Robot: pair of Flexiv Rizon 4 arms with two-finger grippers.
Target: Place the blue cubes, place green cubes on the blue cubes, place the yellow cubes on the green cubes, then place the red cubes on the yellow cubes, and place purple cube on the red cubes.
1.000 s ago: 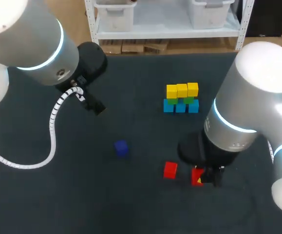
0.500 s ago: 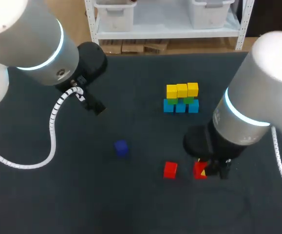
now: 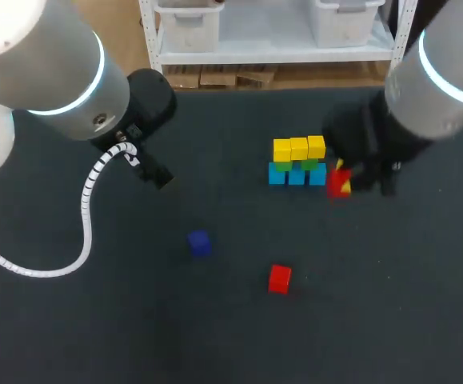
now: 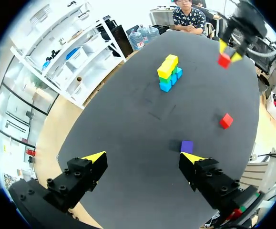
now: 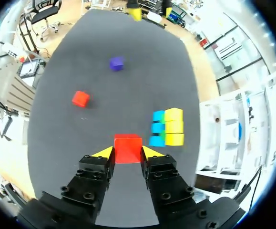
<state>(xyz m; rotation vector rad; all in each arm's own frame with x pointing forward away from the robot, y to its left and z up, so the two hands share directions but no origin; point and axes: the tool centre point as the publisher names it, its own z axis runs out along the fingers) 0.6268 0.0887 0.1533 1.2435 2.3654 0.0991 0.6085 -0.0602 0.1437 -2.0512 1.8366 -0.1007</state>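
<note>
A dark table top [image 3: 95, 320] carries the whole job. The right gripper [image 5: 127, 152] is clamped on a red cube [image 5: 127, 149], which is pinched between the two yellow tips from both sides. This cube appears to be held off the surface, just beside the end of the stack [image 3: 297, 160] nearer the right arm.

In that stack a row of yellow cubes [image 3: 298, 148] is seen on top, green cubes [image 3: 310, 165] are only partly visible beneath it, and blue cubes [image 3: 296, 175] form the base. A second red cube [image 3: 279, 278] lies alone, well apart from the stack, and the purple cube [image 3: 199, 242] lies further toward the left arm's side. The left gripper [image 4: 142, 160] is held spread apart with nothing between its fingers, and the purple cube is seen just ahead of one of them.

The main hazard is judged to be a sideways knock. If the held cube is brought across before it has been raised above the yellow row, the end cubes could be struck and the three layers pushed over. A second risk lies in the set-down: the fingers flank the cube, so a tip could be pressed onto a yellow cube and shift it. If the cube is released off-centre or tilted, it could roll off the narrow row.
</note>
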